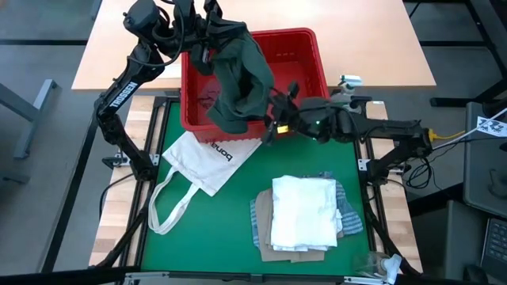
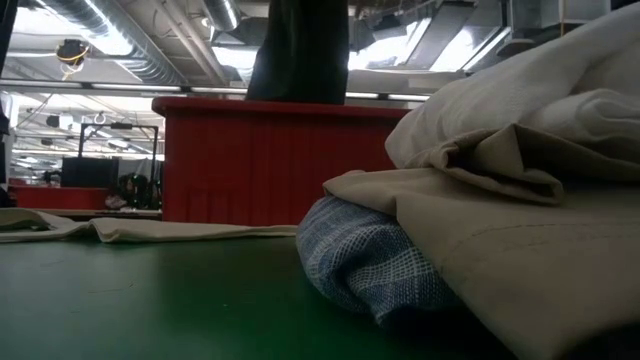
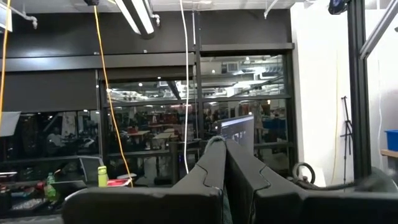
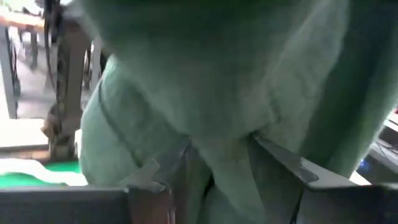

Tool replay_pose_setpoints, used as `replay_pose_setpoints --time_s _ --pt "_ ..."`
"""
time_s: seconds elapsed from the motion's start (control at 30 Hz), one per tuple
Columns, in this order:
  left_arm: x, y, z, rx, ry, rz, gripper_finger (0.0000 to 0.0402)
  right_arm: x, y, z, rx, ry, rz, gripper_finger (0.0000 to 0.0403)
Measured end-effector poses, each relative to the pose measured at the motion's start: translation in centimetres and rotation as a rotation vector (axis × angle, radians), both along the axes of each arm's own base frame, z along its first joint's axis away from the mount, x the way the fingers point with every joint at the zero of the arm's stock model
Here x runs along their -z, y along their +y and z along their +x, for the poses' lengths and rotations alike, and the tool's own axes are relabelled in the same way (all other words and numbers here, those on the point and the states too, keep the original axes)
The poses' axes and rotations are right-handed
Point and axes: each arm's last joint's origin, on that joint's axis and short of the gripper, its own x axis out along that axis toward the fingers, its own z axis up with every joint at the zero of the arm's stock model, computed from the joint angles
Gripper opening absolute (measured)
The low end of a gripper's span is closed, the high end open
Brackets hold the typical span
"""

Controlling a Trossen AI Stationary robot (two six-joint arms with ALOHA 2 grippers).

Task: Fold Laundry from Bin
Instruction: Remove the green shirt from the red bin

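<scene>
Dk green-grey top (image 1: 242,79), hanging crumpled

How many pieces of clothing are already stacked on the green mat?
3 show: a white shirt on top, tan cloth beneath, blue-striped cloth at the bottom edge. More may be hidden inside the pile.

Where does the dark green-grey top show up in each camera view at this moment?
High view: dark green-grey top hangs over the red bin, upper centre.
Low view: dark strip at top centre, above the bin's wall.
Left wrist view: not clearly in it; only that arm's shut fingers and the room.
Right wrist view: fills the picture, cloth between the right fingers.
Shared landmark: the red bin, in the high and low views.
</scene>
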Motion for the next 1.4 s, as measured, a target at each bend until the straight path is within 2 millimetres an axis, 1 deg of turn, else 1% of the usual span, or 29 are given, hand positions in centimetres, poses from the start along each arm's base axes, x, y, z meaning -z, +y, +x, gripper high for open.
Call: replay_pose_setpoints --time_s 0.13,0.3,0.5,0.67,0.83,1.0,1.17,1.27,1.33,1.4 --pt "0.0 0.0 0.0 0.0 0.0 0.0 0.0 -0.5 0.0 0.1 0.004 -0.068 0.027 0.016" --pt "0.0 0.0 0.0 0.0 0.0 0.0 0.0 -0.6 -0.1 0.0 0.031 -0.097 0.053 0.016" --pt "0.0 0.0 0.0 0.0 0.001 0.0 0.0 -1.2 0.8 0.1 0.007 -0.17 0.071 0.016" --pt "0.0 -0.1 0.0 0.021 0.006 0.007 0.0 -2.0 0.8 0.0 0.002 -0.254 0.071 0.016" --pt "0.0 -0.2 0.0 0.066 0.018 0.021 0.0 -2.2 0.7 0.1 0.005 -0.277 0.076 0.016" --pt "0.0 -0.2 0.0 0.086 0.022 -0.021 0.0 -2.0 0.7 0.4 0.005 -0.28 0.076 0.016" --pt "0.0 -0.3 0.0 0.089 0.021 -0.022 0.0 -1.9 0.1 0.6 0.023 -0.286 0.073 0.016" --pt "0.0 -0.3 0.0 0.09 0.021 -0.022 0.0 -1.8 -0.2 0.7 0.031 -0.283 0.072 0.0145" --pt "0.0 -0.3 0.0 0.09 0.021 -0.023 0.0 -1.7 -0.2 0.8 0.031 -0.277 0.072 0.0121" --pt "0.0 -0.3 0.0 0.09 0.021 -0.023 0.0 -1.7 -0.1 0.8 0.021 -0.276 0.072 0.0084"
